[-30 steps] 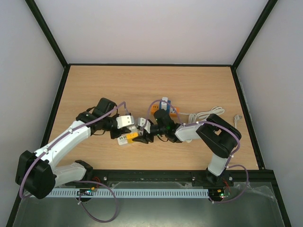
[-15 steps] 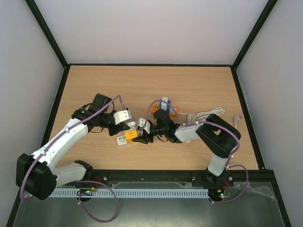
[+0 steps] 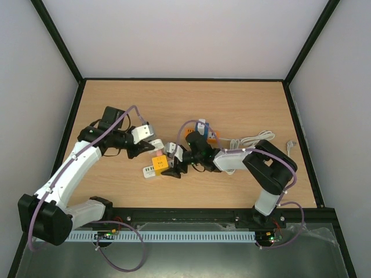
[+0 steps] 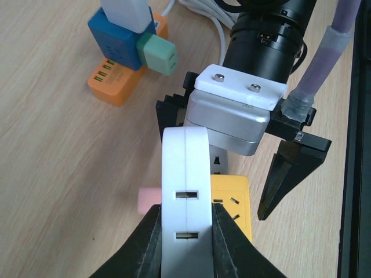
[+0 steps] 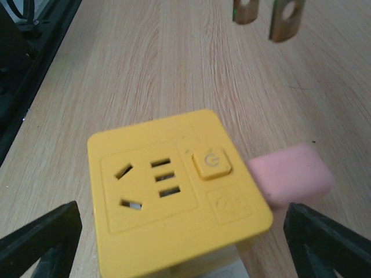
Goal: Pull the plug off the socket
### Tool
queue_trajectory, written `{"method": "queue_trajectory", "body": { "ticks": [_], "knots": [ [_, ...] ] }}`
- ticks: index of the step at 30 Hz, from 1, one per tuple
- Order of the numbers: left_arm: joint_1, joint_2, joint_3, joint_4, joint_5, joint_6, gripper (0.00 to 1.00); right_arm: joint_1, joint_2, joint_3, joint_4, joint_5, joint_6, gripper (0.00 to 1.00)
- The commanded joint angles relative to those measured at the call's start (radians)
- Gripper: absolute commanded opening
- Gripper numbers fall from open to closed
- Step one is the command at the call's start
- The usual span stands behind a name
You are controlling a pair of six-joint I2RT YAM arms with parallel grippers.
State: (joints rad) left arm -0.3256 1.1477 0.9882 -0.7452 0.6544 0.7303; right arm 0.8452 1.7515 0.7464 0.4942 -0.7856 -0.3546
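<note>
My left gripper point(image 3: 149, 145) is shut on a white plug point(image 4: 185, 191), which hangs clear of the socket, up and to its left; its two metal prongs point(image 5: 270, 18) show bare at the top of the right wrist view. The yellow socket cube point(image 3: 159, 163) sits on a white power strip with its slots empty point(image 5: 156, 179). A pink plug point(image 5: 290, 174) sticks out of its side. My right gripper point(image 3: 169, 163) is open, with one finger point(image 4: 288, 174) on either side of the cube.
An orange and blue socket stack point(image 3: 200, 132) with a mint plug point(image 4: 159, 53) and a white plug stands just behind my right wrist. A coiled white cable point(image 3: 250, 141) and a small loose connector point(image 3: 290, 145) lie to the right.
My left gripper has moved up and to the left with the white plug, drawing it out of the yellow socket. The right gripper has stayed at the cube.
</note>
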Motion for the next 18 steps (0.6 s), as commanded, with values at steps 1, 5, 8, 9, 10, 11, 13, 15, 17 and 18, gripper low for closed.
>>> {"method": "queue_trajectory", "body": {
  "ticks": [1,5,8,9,10,11,13,15,17,18],
  "knots": [
    [0.006,-0.014,0.063,-0.070,0.087,0.036,0.03,0.004,-0.079,0.092,-0.116,-0.026,-0.010,0.95],
    [0.019,-0.006,0.092,-0.122,0.094,0.069,0.03,-0.011,-0.128,0.123,-0.192,-0.054,-0.008,0.96],
    [0.023,0.003,0.110,-0.163,0.107,0.091,0.03,-0.031,-0.169,0.135,-0.236,-0.077,0.009,0.95],
    [0.022,0.007,0.115,-0.177,0.115,0.101,0.03,-0.040,-0.185,0.136,-0.245,-0.085,0.017,0.95],
    [0.022,0.011,0.120,-0.193,0.123,0.110,0.04,-0.048,-0.204,0.134,-0.253,-0.090,0.023,0.94],
    [0.023,0.015,0.125,-0.207,0.130,0.119,0.04,-0.055,-0.222,0.132,-0.264,-0.092,0.026,0.91],
    [0.023,0.021,0.129,-0.229,0.146,0.129,0.04,-0.068,-0.258,0.132,-0.290,-0.096,0.028,0.84],
    [0.022,0.021,0.124,-0.234,0.155,0.135,0.04,-0.079,-0.289,0.135,-0.311,-0.110,0.043,0.75],
    [0.020,0.023,0.119,-0.235,0.161,0.141,0.05,-0.082,-0.306,0.149,-0.334,-0.131,0.065,0.67],
    [0.021,0.024,0.117,-0.234,0.164,0.140,0.05,-0.082,-0.308,0.155,-0.341,-0.143,0.080,0.66]
  ]
}}
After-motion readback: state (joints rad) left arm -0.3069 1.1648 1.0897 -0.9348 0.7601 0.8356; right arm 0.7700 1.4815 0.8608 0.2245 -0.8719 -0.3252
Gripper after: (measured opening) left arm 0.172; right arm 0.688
